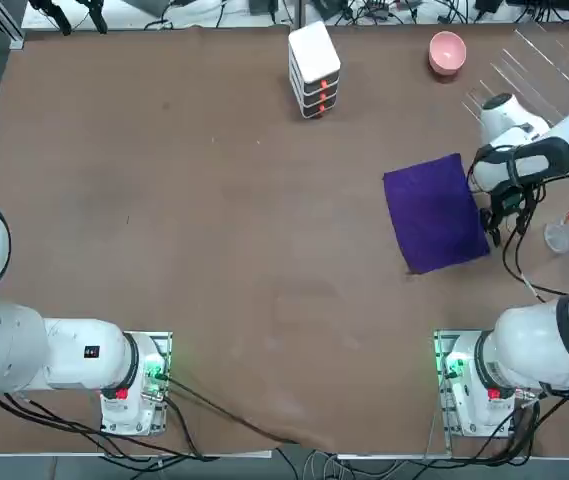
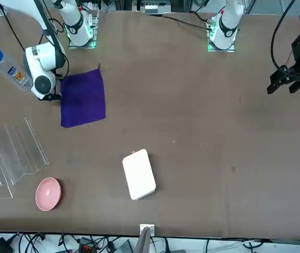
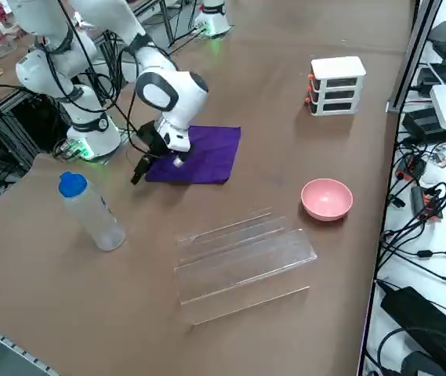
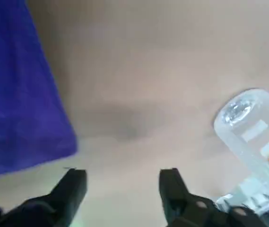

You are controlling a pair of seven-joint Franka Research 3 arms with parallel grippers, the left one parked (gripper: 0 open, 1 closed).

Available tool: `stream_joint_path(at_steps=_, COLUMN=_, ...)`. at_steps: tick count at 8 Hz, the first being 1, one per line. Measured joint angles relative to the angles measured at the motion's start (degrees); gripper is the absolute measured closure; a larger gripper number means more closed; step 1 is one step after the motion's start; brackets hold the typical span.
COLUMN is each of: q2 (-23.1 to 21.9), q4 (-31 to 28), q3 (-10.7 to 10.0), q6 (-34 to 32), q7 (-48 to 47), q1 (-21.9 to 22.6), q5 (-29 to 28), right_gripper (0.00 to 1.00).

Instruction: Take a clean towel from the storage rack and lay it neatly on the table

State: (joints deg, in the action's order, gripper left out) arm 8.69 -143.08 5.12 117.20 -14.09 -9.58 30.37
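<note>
One towel, dark purple, lies flat on desk, well apart from clear storage rack; placement looks done. Right end effector just beside towel's edge, fingers spread, holding nothing; likely release pose. Wrist view alone shows empty gap between fingers, plus water bottle near. Side and front views show rack bars empty.
</note>
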Motion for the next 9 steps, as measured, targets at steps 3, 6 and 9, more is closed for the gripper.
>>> stream_joint_path(at_steps=3, q2=-6.87, q4=10.46, q3=0.14, q6=-1.71, q7=0.18, q1=4.62, q5=-17.51, right_gripper=0.00)
stream_joint_path(at_steps=6, q2=-5.34, q4=33.80, q3=-2.21, q6=-19.53, q7=0.96, q1=6.25, q5=-28.53, right_gripper=0.00)
stream_joint_path(at_steps=9, q2=-3.28, q4=47.35, q3=-7.98, q6=-27.37, q7=4.25, q1=10.92, q5=-32.78, right_gripper=0.00)
